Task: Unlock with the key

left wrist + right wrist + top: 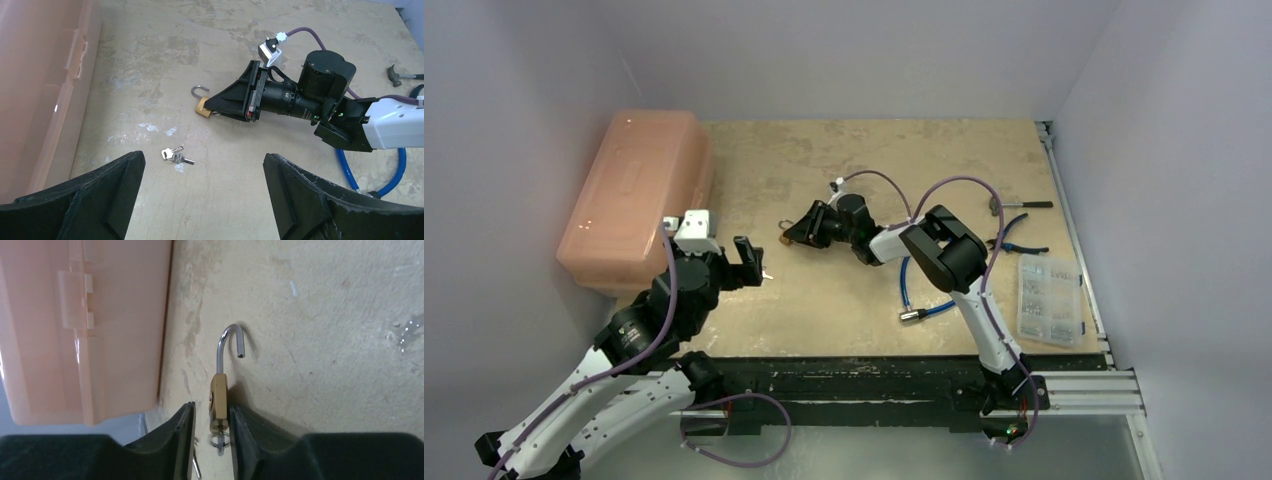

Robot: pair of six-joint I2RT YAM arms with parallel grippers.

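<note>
Since the shackle point(227, 337) stands sprung, unlocking looks done; right gripper point(211, 410) straddles the padlock point(219, 402), barely parted; left gripper point(204, 159) gapes.

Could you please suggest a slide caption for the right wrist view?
Right gripper straddling a brass padlock, shackle open, beside a pink plastic box.

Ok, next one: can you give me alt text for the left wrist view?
The right gripper lies low on the table, its tip at a brass padlock whose shackle stands open. A small bunch of keys lies loose nearer the camera, just ahead of the wide-open left gripper; a pink storage box runs along the left edge.
</note>
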